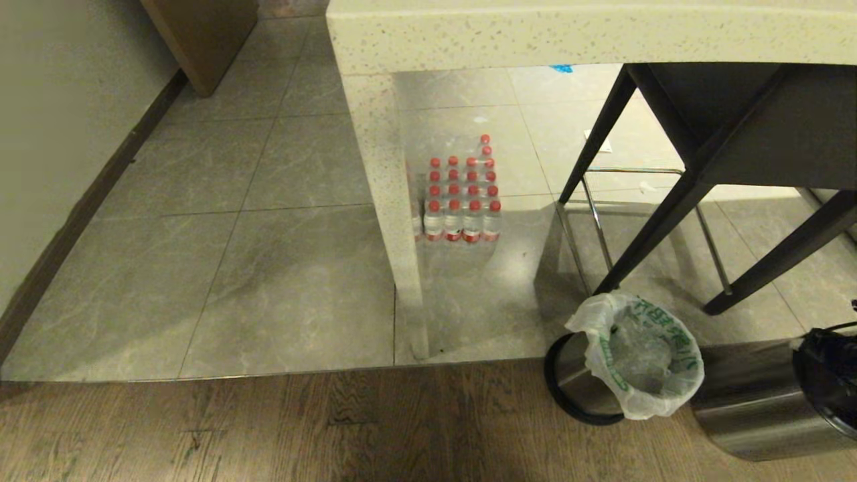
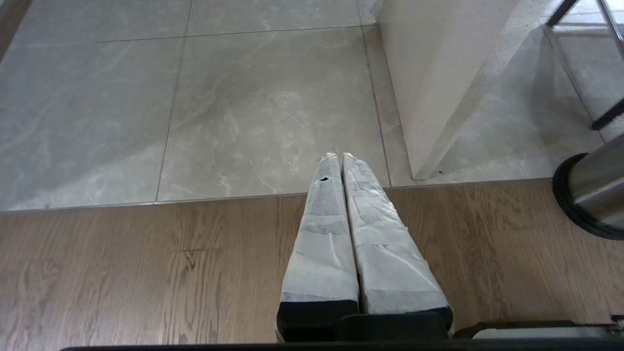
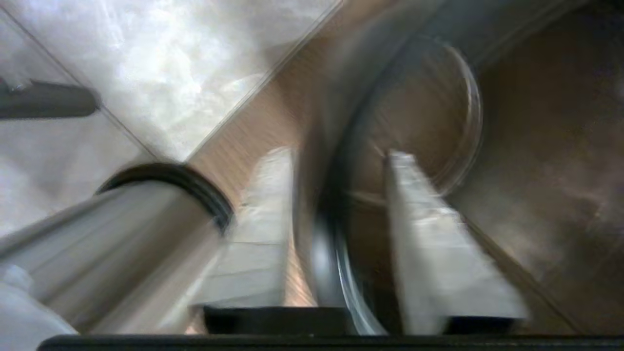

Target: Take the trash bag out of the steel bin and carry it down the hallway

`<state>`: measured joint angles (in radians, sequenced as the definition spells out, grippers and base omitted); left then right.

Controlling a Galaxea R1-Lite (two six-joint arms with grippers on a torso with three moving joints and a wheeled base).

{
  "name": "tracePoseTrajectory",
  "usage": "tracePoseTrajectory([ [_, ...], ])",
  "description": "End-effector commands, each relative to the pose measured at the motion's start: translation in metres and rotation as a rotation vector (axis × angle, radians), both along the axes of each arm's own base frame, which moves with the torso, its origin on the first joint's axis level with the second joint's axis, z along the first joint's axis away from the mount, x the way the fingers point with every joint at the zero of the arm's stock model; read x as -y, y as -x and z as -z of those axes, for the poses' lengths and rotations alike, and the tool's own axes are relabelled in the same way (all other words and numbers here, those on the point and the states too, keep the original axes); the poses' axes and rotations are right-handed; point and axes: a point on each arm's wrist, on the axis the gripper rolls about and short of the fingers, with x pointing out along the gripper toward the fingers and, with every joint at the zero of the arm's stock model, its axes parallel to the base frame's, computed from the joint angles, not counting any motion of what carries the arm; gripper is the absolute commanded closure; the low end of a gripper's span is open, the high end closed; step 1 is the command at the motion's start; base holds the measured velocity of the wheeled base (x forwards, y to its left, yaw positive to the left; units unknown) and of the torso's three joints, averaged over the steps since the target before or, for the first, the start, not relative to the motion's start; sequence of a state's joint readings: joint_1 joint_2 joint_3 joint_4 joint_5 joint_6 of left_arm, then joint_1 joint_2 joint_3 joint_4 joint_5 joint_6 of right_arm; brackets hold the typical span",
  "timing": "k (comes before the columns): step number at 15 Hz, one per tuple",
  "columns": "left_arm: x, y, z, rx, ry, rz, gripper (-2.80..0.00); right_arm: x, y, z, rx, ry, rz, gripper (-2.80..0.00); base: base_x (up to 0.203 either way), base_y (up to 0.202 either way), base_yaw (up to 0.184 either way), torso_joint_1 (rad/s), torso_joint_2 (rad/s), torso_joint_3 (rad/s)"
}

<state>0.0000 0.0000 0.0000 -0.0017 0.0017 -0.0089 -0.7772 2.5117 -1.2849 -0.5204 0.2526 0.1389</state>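
The steel bin (image 1: 577, 375) stands on the wooden floor by the stool, its black ring (image 1: 559, 395) low on its side. The trash bag (image 1: 636, 355) lines it, translucent white with green lettering, its rim folded out over the top. In the right wrist view my right gripper (image 3: 339, 153) is open and blurred. The steel bin (image 3: 122, 229) lies off to one side of it, a corner of the trash bag (image 3: 19, 312) showing at the edge. My left gripper (image 2: 336, 156) is shut on nothing above the floor, the steel bin (image 2: 592, 192) well apart from it.
A second, larger steel bin (image 1: 750, 415) sits right beside the small one; its curved rim (image 3: 336, 273) runs between my right fingers. A dark stool (image 1: 669, 214) and a stone counter leg (image 1: 395, 221) stand behind. A pack of red-capped bottles (image 1: 462, 201) sits on the tiles.
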Motion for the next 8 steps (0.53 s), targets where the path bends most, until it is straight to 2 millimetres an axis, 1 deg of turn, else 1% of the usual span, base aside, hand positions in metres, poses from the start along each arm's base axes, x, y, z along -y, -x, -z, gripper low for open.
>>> tracePoseTrajectory([
  [1,0.000,0.000,0.000,-0.002,0.000,0.000,0.00,0.002,0.004,0.004,-0.010,-0.005,0.006,-2.80,0.000,0.000,0.000,0.000,0.00,0.000],
  [3,0.000,0.000,0.000,-0.001,0.000,-0.001,0.00,0.004,0.007,0.000,-0.008,0.002,0.010,-2.80,0.000,0.000,0.000,0.000,0.00,0.000],
  [5,0.000,0.000,0.000,-0.001,0.000,-0.001,0.00,-0.001,0.012,-0.028,0.014,0.042,0.001,-2.80,0.000,0.000,0.000,0.000,0.00,0.000],
  [6,0.000,0.000,0.000,-0.002,0.000,-0.001,0.00,-0.008,0.019,-0.043,0.020,0.050,-0.004,-2.80,0.000,0.000,0.000,0.000,0.00,0.000],
  [7,0.000,0.000,0.000,-0.001,0.000,0.000,0.00,-0.018,0.028,-0.057,0.018,0.046,-0.010,0.00,0.000,0.000,0.000,0.000,0.00,0.000],
  [8,0.000,0.000,0.000,0.000,0.000,-0.001,0.00,-0.030,0.037,-0.071,0.018,0.036,-0.029,0.00,0.000,0.000,0.000,0.000,0.00,0.000],
])
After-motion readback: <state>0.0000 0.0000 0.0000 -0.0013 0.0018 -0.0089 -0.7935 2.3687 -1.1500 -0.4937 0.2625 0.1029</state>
